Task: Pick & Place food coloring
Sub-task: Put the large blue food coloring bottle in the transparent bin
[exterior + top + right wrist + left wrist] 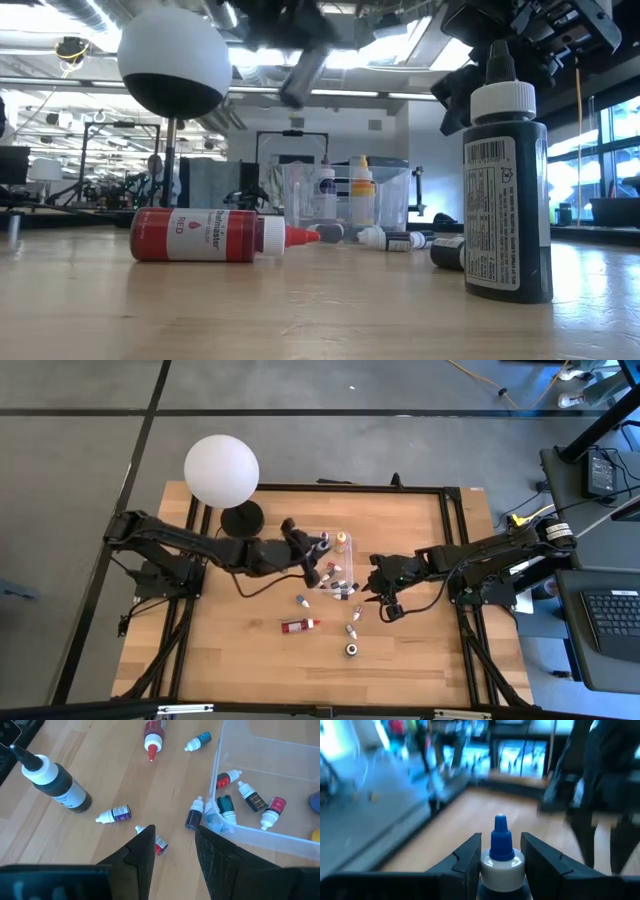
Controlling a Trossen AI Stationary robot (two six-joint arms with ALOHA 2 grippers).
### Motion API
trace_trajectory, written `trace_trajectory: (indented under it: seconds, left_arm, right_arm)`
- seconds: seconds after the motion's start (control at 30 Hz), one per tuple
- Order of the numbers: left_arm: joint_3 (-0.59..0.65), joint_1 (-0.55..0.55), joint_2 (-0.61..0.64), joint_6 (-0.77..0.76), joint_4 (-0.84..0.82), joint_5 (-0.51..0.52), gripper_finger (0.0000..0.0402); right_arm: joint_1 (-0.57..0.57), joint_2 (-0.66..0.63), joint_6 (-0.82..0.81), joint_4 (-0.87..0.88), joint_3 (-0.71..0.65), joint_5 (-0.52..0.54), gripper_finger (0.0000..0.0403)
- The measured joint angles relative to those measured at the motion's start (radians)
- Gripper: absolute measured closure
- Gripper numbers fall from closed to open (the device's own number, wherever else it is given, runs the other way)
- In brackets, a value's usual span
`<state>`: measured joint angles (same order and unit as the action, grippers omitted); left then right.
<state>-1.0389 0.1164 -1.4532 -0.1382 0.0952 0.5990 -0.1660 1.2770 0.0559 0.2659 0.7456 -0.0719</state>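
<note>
Nearest the low camera, a black bottle stood upright on the worktop, with a red bottle lying on its side beside it. Further back, small bottles lay scattered before the clear box, which already held several. The right gripper hovered over those strays, fingers slightly spread and empty. The left gripper hung over the box, its fingers pinching a blue-tipped bottle just under its cap. With so shallow a hold, the bottle could swing or slip and topple the ones standing inside; the white lamp stood close behind.
</note>
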Motion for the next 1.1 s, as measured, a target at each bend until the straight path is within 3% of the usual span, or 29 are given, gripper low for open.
trace_trajectory:
  seconds: [0.2, 0.4, 0.53, 0.7, 1.1]
  left_arm:
    - [0.032, -0.062, -0.014, 0.130, 0.251, -0.153, 0.0285]
    - [0.257, -0.142, -0.018, 0.198, 0.730, -0.364, 0.0286]
    - [0.387, -0.186, -0.028, 0.204, 0.933, -0.415, 0.0283]
    - [0.460, -0.228, -0.098, 0.200, 1.065, -0.467, 0.0278]
    - [0.457, -0.308, -0.359, 0.164, 1.280, -0.525, 0.0279]
  right_arm:
    - [0.000, 0.000, -0.002, -0.015, 0.000, 0.000, 0.0260]
    - [0.000, 0.000, -0.005, -0.017, 0.000, 0.000, 0.0260]
    - [0.000, 0.000, -0.025, -0.025, 0.000, 0.000, 0.0260]
    - [0.000, 0.000, -0.025, -0.070, 0.000, 0.000, 0.0260]
    - [0.000, 0.000, -0.069, -0.126, 0.000, 0.001, 0.0260]
